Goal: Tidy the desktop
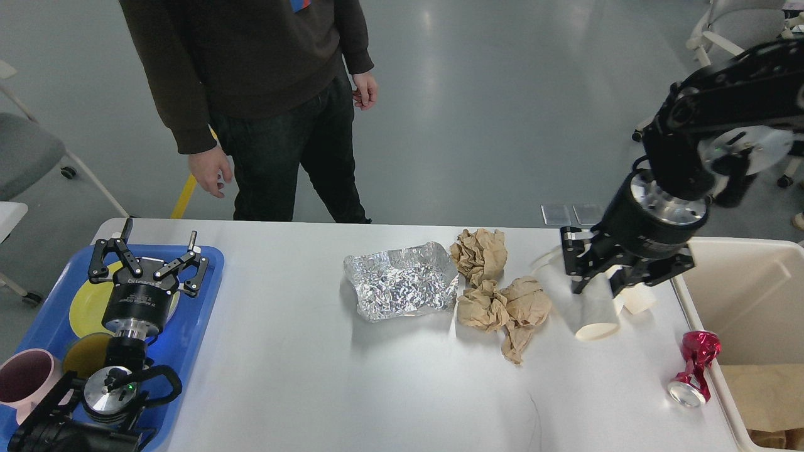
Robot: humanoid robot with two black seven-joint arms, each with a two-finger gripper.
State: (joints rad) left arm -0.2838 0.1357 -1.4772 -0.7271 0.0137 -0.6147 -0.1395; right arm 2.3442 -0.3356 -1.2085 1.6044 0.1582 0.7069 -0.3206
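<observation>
While the white desktop point(314, 376) fills the view's lower centre, right gripper point(593, 279) at 3 o'clock pinches a paper cup point(587, 307); step looks like binning trash, next move likely carry to cream bin point(741, 276); left gripper point(147, 257) spread over blue tray point(201, 314)

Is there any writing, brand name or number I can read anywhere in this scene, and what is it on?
Nothing here reads clearly.
Left gripper: pale lettering on its black body, too blurred to read.
Right gripper: faint lettering on its black wrist housing, unreadable.
Crushed red can: no legible label.
Person's dark sweatshirt: a colored patch at the top edge, cut off, no text visible.
</observation>
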